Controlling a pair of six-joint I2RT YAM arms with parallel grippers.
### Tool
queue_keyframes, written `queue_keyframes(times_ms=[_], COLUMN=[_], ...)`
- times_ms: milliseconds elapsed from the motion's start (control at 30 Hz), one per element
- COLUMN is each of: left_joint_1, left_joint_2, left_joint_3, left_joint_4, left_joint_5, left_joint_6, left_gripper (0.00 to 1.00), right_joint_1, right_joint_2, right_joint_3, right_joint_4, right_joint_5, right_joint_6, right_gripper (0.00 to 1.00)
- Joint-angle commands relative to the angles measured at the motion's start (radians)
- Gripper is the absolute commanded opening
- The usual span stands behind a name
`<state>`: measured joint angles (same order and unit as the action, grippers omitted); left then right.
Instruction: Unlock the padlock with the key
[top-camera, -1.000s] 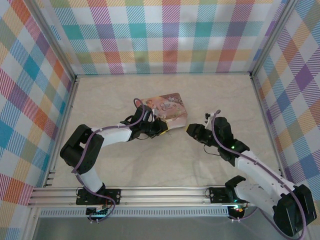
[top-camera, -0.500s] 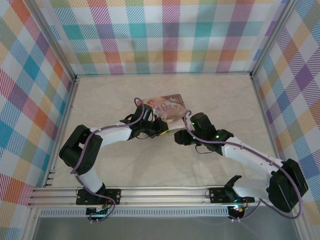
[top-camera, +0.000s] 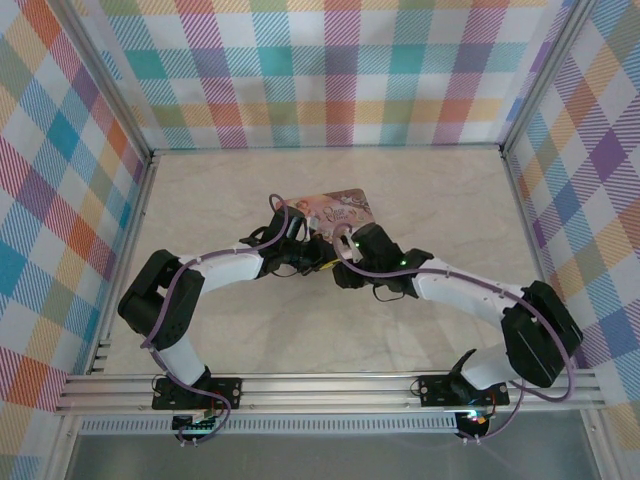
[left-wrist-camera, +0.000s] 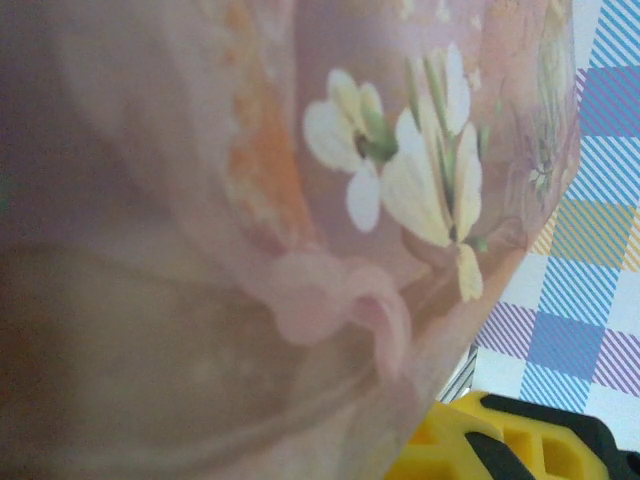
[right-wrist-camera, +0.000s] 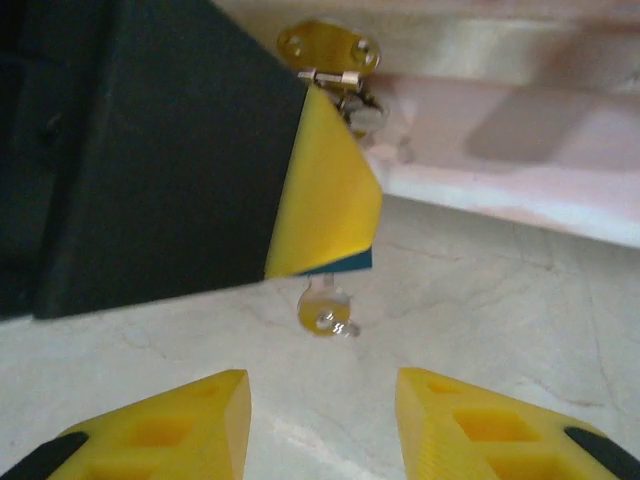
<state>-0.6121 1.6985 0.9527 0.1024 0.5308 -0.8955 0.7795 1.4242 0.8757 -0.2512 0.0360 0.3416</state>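
Between the spread fingertips of the right gripper (right-wrist-camera: 320, 400), just ahead, the key (right-wrist-camera: 325, 316) sticks out from the padlock (right-wrist-camera: 348, 262), seemingly lined up for a pinch and turn. One finger (right-wrist-camera: 328, 190) of the left gripper (top-camera: 320, 260) lies over the padlock, probably steadying it; I cannot tell whether it is clamped. Behind is the hasp (right-wrist-camera: 328, 45) of the pink tin (top-camera: 342, 208), mid-table. Both arms reach low and inward, meeting at the tin's near edge.
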Motion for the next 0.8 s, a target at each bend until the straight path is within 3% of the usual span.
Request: queue_keyframes(times_ms=[0, 567, 633, 767], left_joint_1=[0.004, 0.012, 0.013, 0.015], left_joint_2=[-0.048, -0.062, -0.064, -0.063], left_joint_3=[0.031, 0.031, 0.031, 0.029], left_joint_4=[0.010, 0.005, 0.002, 0.003], left_joint_5=[0.054, 0.060, 0.059, 0.057], left_joint_6=[0.017, 0.017, 0.019, 0.021], left_gripper=[0.06, 0.06, 0.06, 0.06], right_joint_1=[0.009, 0.021, 0.020, 0.023], right_joint_2=[0.033, 0.129, 0.131, 0.128], right_joint_3=[0.050, 0.115, 0.118, 0.114], right_joint_4=[0.024, 0.020, 0.019, 0.026], right_joint_5=[0.039, 0.065, 0.063, 0.042], right_joint_6=[-0.047, -0.074, -0.078, -0.085], right_gripper=[0.42, 0.35, 0.29, 0.07])
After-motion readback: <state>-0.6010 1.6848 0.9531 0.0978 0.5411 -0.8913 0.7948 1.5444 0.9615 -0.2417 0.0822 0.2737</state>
